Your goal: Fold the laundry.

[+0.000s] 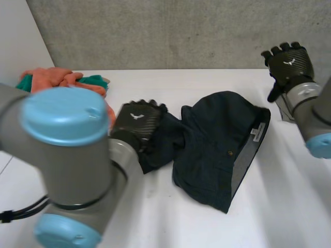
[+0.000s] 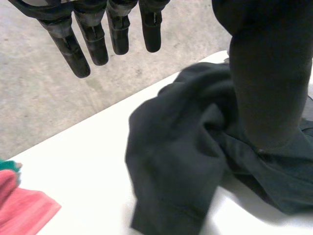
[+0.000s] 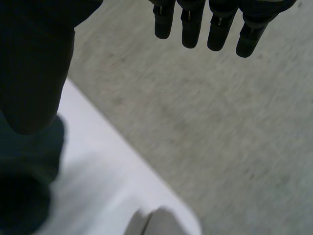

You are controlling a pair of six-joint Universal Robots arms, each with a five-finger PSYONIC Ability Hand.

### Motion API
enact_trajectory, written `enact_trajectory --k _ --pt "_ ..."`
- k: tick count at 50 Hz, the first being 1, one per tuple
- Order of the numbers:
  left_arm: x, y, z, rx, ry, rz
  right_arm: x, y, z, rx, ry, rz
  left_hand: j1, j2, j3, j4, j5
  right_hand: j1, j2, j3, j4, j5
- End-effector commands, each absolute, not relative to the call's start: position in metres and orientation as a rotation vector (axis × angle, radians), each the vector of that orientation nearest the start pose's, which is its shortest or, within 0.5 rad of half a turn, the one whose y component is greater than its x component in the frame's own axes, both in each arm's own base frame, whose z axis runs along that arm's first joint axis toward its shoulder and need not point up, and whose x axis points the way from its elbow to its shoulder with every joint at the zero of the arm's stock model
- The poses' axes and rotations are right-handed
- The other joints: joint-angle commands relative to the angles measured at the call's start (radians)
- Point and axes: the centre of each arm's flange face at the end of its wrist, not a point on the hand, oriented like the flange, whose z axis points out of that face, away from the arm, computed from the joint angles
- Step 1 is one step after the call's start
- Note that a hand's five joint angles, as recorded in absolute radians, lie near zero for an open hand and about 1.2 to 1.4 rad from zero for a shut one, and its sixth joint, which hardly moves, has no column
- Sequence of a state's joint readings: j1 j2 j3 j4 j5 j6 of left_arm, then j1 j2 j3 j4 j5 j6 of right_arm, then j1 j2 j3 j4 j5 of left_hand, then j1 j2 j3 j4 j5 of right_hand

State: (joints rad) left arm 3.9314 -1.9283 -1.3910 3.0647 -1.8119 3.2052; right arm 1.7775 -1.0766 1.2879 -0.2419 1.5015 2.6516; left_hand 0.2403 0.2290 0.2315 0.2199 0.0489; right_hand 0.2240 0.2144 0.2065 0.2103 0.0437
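Note:
A dark navy garment (image 1: 222, 150) lies crumpled in the middle of the white table (image 1: 289, 196), with a label and a grey inner band showing on its right side. My left hand (image 1: 137, 121) hovers over the garment's bunched left end. In the left wrist view its fingers (image 2: 98, 39) are straight, the thumb (image 2: 269, 73) stands apart, and the garment (image 2: 186, 161) lies below the palm, not gripped. My right hand (image 1: 289, 62) is raised at the table's far right, clear of the garment. Its fingers (image 3: 220, 24) are straight, with the garment's edge (image 3: 24, 191) under the thumb (image 3: 34, 63).
A pile of orange and teal cloths (image 1: 62, 80) sits at the back left; its pink edge (image 2: 24, 210) lies beside the garment in the left wrist view. A grey concrete wall (image 1: 181, 31) stands behind the table. A small pale object (image 3: 159, 223) lies near the table's edge below the right hand.

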Motion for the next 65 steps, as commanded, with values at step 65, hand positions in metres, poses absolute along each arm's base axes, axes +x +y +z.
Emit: enact_trajectory --k 65 --pt "-0.257 -0.211 0.398 0.552 1.984 -2.726 0.239 -0.223 0.397 -1.052 1.955 -2.410 1.156 1.167 1.165 1.176 1.173 1.172 1.182 1.190 1.186 1.178"
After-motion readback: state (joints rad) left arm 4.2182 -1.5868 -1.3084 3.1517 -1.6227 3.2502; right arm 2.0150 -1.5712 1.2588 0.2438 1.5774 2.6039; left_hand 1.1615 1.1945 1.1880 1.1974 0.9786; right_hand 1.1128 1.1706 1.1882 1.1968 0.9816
